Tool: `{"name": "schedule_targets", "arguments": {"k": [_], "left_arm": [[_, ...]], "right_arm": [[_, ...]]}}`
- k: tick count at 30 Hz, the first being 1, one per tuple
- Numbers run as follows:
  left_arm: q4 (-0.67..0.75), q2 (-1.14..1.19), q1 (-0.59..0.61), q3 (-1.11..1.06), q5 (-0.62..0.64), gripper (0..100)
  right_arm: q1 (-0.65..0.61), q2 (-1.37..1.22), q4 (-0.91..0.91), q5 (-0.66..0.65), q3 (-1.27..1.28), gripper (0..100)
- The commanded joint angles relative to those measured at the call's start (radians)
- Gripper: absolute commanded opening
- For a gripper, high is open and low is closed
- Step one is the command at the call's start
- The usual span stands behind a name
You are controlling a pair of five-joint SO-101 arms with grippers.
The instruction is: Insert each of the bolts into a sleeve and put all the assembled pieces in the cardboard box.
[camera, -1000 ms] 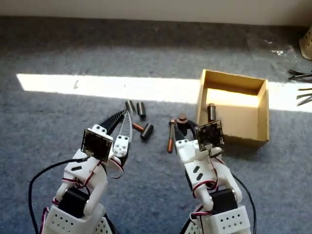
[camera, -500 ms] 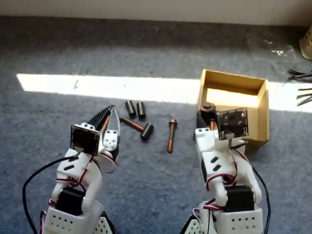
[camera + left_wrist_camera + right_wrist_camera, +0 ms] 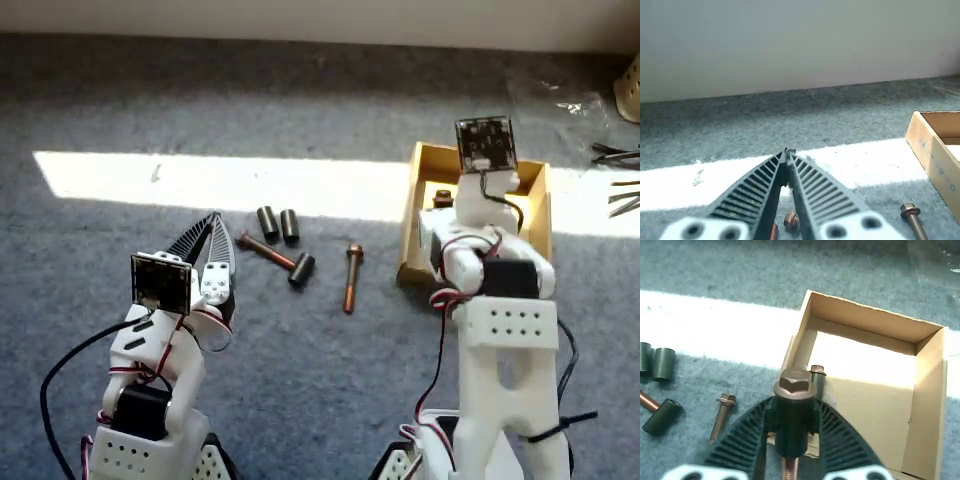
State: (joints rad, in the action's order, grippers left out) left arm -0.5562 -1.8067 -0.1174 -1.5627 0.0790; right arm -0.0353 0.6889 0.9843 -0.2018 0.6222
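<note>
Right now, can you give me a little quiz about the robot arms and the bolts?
1. True or false: the box has nothing in it.
2. How many sleeves with no bolt lie on the carpet? A one, B three, C five.
3. Fill the gap: the right tool grips a bolt pushed into a ____.
Key: 1 false, one piece stands inside. 2 B. 3 sleeve.
</note>
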Motion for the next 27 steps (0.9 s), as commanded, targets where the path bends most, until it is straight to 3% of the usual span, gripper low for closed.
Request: {"name": "schedule_targets", "arguments": {"k": [1,17,27], "left_arm": [[0.008,0.012,0.005,0.007,0.009,1],[0.008,0.012,0.007,0.005,0.009,1],[0.014,0.004,0.005,-0.022,0.008,1]], "right_arm": [[0.013,-0.15,0.036,-0.035,-0.17,0.7],[0.127,-0.871,0.039,-0.032,-0.602,0.7],[0.133,-1.099,0.039,-0.031,-0.766,3.5]]}}
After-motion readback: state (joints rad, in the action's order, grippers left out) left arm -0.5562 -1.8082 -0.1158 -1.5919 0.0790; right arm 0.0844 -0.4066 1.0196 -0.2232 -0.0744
